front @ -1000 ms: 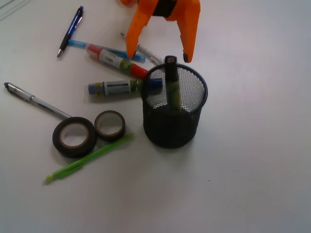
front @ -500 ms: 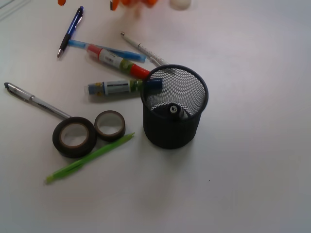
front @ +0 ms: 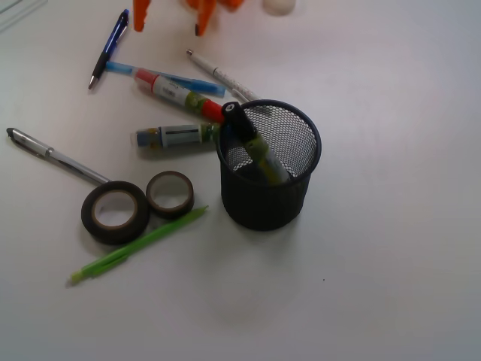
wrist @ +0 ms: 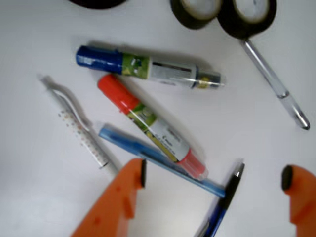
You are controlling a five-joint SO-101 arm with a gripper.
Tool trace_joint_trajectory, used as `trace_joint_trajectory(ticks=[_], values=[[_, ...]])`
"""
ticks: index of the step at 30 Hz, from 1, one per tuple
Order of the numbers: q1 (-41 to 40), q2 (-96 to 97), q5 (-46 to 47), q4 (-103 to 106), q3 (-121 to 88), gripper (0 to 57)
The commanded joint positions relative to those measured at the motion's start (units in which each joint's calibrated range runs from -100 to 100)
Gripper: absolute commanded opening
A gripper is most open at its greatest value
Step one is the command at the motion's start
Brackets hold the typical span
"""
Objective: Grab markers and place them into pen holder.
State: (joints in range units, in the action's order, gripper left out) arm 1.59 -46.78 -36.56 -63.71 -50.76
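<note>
My orange claw [wrist: 215, 180] is wide open and holds nothing, above the red marker [wrist: 150, 124] and blue marker [wrist: 148, 67] lying on the white table [front: 391, 248], while the black marker [front: 252, 143] leans inside the pen holder [front: 267, 199].

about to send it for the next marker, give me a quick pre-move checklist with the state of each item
1. Black-capped marker in the pen holder: ok, it leans against the rim.
2. Gripper open and empty: ok, jaws wide apart in the wrist view.
3. Red-capped marker reachable: not ok, its far end lies over the thin blue pen.
4. Blue-capped marker free: ok in the wrist view; in the front view its capped end is hidden behind the holder.
5. Holder has room: ok, only one marker inside.
6. Gripper centred over a marker: cannot tell.
</note>
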Motion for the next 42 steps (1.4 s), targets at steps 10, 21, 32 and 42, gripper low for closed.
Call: trace_joint_trajectory(ticks=[10, 21, 32, 42], values=[[-5.37, 21.66, 3.61, 2.12, 4.21, 33.4], [-4.84, 40.87, 4.98, -0.41, 18.61, 33.2], [-3.72, 48.77, 2.98, 3.35, 20.24, 33.1], [-3.65, 52.09, 2.49, 8.51, 20.15, 31.6]])
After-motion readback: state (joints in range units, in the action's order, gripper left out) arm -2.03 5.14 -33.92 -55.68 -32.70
